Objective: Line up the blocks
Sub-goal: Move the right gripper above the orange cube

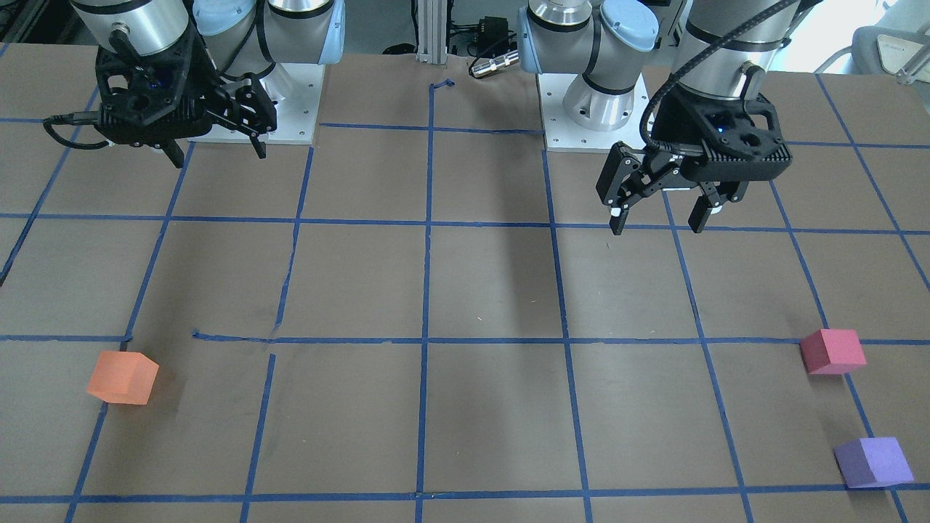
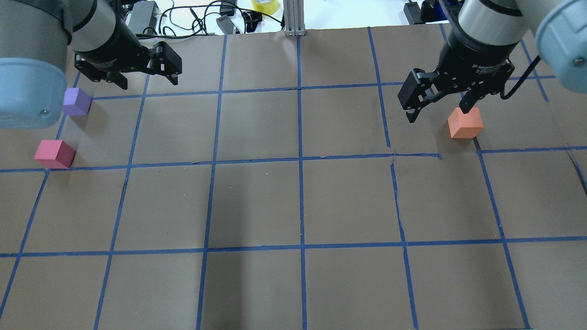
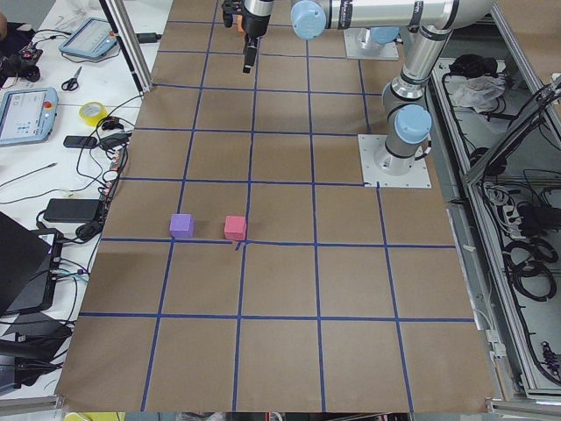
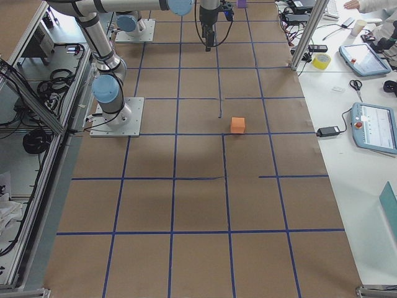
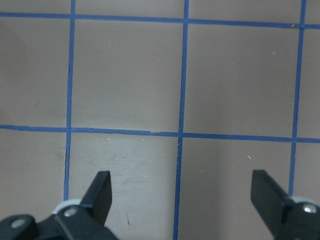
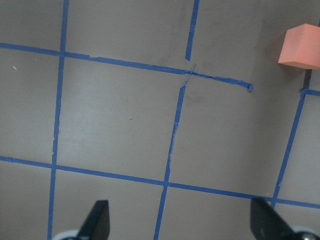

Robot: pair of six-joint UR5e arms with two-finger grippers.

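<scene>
Both grippers spread wide, nothing between their fingers; all three blocks lie loose on the table [image 2: 257, 206].

Overhead view: the orange block [image 2: 465, 123] lies at upper right, just beside the right gripper [image 2: 438, 113], outside its jaws. The purple block [image 2: 76, 101] and the red-pink block [image 2: 54, 154] lie near each other at the left edge, below and left of the left gripper [image 2: 149, 82]. In the right wrist view the frame's right edge cuts off the orange block. The blocks are cubes with no long axis; the orange one sits slightly skewed to the blue tape lines [image 2: 300, 158].
</scene>
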